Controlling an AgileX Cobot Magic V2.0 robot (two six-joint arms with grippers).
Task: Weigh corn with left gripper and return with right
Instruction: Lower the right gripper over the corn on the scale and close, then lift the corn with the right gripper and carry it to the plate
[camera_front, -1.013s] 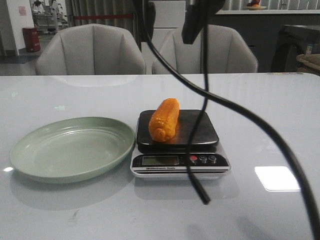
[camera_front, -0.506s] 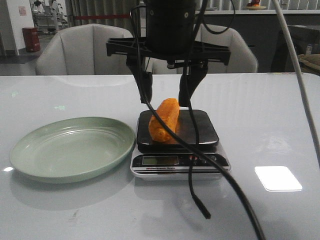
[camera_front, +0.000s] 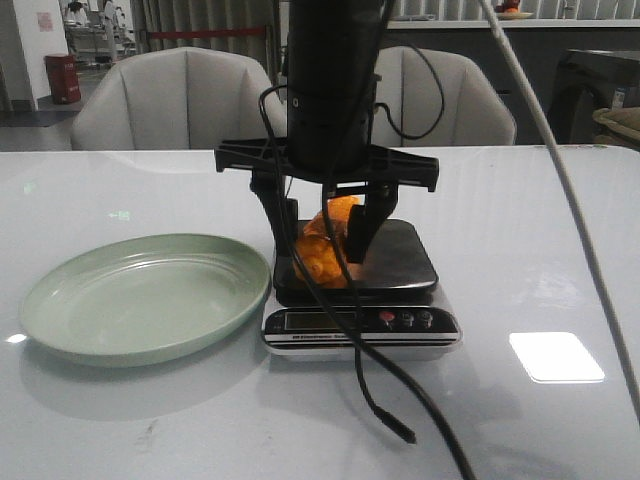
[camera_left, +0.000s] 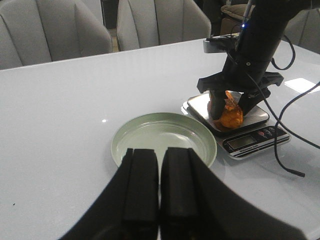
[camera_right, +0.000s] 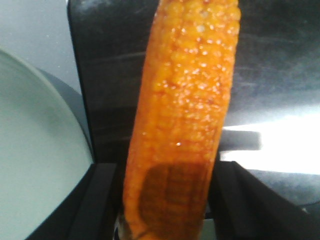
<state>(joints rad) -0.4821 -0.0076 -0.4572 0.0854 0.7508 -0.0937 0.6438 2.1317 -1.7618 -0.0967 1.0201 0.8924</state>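
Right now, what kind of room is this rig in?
Probably an office lounge or showroom used as a test area, not a kitchen: padded grey armchairs line the glossy white table, and a counter runs along the back wall.

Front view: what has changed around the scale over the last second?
The right gripper came into view from above and dropped over the scale; its fingers now straddle the corn, one on each side. Whether they are pressing it yet is unclear. The corn remains on the scale, and the green plate has not moved.
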